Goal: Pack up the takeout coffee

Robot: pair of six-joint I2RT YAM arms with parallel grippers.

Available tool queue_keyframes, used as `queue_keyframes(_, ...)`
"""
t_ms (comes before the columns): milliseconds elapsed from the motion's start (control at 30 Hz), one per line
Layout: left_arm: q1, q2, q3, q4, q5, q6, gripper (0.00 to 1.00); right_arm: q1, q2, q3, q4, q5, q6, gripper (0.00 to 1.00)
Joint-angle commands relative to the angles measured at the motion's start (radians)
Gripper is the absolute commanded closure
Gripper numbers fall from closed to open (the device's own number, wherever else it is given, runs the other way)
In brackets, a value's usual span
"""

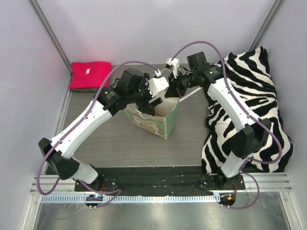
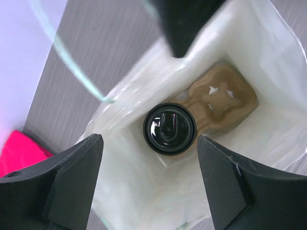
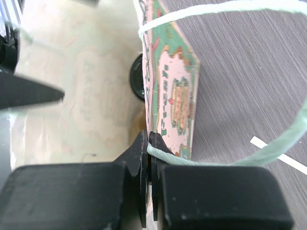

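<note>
The takeout coffee stands deep inside the white-and-green paper bag (image 1: 154,119). In the left wrist view I see its black lid (image 2: 169,129) from above, seated in one end of the beige pulp carrier (image 2: 225,96) on the bag's floor; the cup's tan wall is hidden. My left gripper (image 2: 149,143) is open and empty above the bag's mouth (image 1: 152,97), clear of the lid. My right gripper (image 3: 150,139) is shut on the bag's rim (image 3: 175,91) by its pale green string handle (image 3: 230,12). The lid's edge (image 3: 137,76) shows inside.
A pink folded cloth (image 1: 89,75) lies at the back left. A zebra-striped fabric (image 1: 249,105) covers the right side of the table, under the right arm. A thin white strip (image 3: 278,153) lies on the grey tabletop beside the bag.
</note>
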Motion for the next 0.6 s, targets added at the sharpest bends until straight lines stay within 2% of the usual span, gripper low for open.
queue_keyframes(0, 0.056, -0.091, -0.01, 0.158, 0.028, -0.174, 0.15, 0.015, -0.102, -0.036, 0.042, -0.005, -0.065, 0.99)
queue_keyframes(267, 0.079, -0.13, 0.042, 0.193, 0.056, -0.338, 0.11, 0.049, -0.191, -0.128, 0.065, 0.029, -0.116, 0.99)
queue_keyframes(567, 0.212, -0.136, 0.002, 0.27, 0.024, -0.584, 0.06, 0.145, -0.365, -0.27, 0.142, 0.113, -0.234, 0.99)
